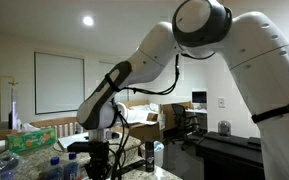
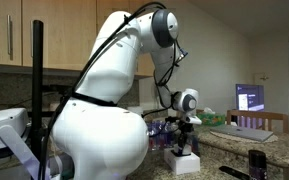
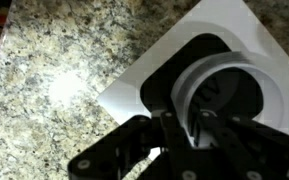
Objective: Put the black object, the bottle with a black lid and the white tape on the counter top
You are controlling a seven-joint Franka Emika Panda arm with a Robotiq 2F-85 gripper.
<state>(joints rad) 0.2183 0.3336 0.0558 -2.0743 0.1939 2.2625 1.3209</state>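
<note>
Above the white box [image 3: 149, 80] on the speckled worktop [image 3: 54, 90], my pincer [image 3: 184, 125] pinches the white tape [image 3: 212, 68] by its rim.

I see the white tape [image 3: 196, 72] as a ring, on a white base [image 3: 144, 80] on the speckled granite counter top [image 3: 54, 90]. In an exterior view, the small dark bottle with a black lid [image 2: 256, 160] stands upright on it.

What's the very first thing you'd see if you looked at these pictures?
The huge white robot arm fills much of both exterior views. In the wrist view, the speckled counter top shines under a light, and a ring of white tape sits on a white square box just above the gripper.
</note>
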